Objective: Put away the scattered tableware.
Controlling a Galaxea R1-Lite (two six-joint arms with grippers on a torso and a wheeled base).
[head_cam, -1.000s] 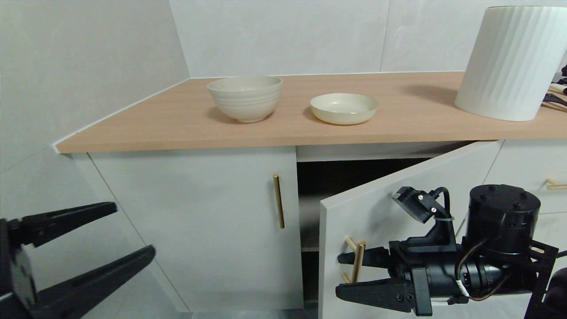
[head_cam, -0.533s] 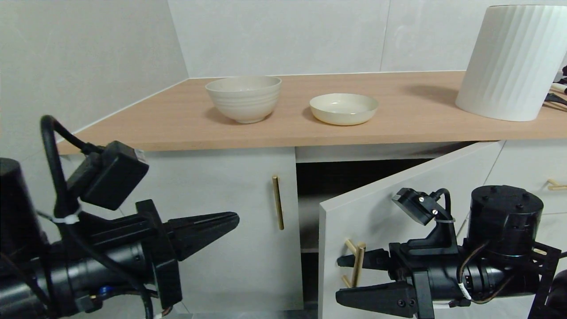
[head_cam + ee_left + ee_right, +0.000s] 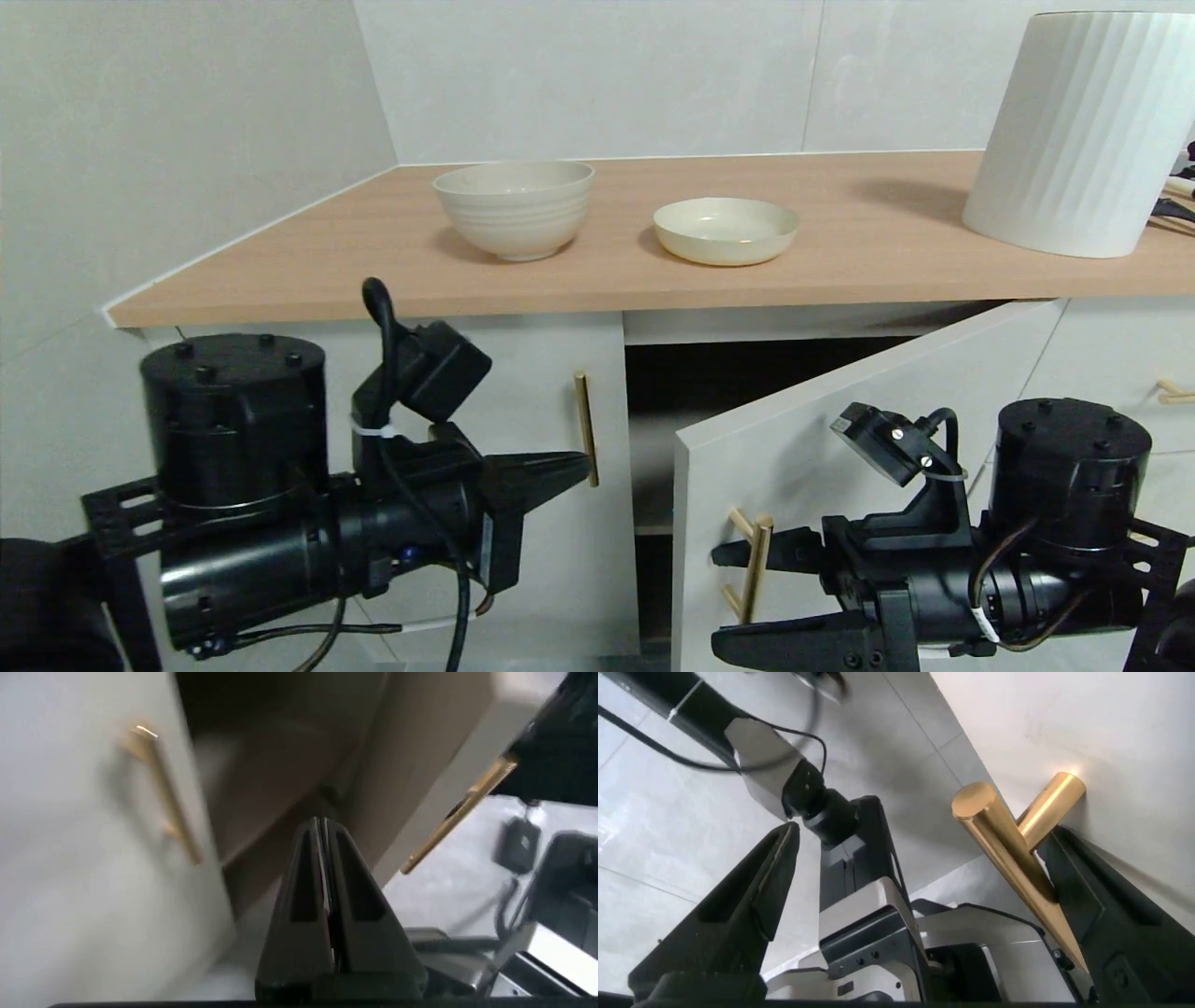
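Observation:
A deep beige ribbed bowl (image 3: pixel 514 207) and a shallow cream dish (image 3: pixel 725 229) stand side by side on the wooden countertop (image 3: pixel 840 252). Below them, the right cabinet door (image 3: pixel 840 411) hangs partly open. My right gripper (image 3: pixel 742 597) is open, its fingers straddling that door's gold handle (image 3: pixel 754 565). In the right wrist view the handle (image 3: pixel 1018 849) lies between the spread fingers of the gripper (image 3: pixel 934 905), close to one of them. My left gripper (image 3: pixel 574 464) is shut and empty, pointing at the closed left door's gold handle (image 3: pixel 586 426); in its own view the gripper (image 3: pixel 322 840) faces the cabinet opening.
A tall white ribbed container (image 3: pixel 1074 131) stands on the counter's right end, with dark utensils (image 3: pixel 1178 201) behind it. The cabinet's interior (image 3: pixel 709 373) is dark, with a pale shelf (image 3: pixel 653 457) inside. A tiled wall meets the counter on the left.
My left arm has swung down and to the right in front of the left door, and its gripper has gone from open to shut. The right gripper stays at the door handle.

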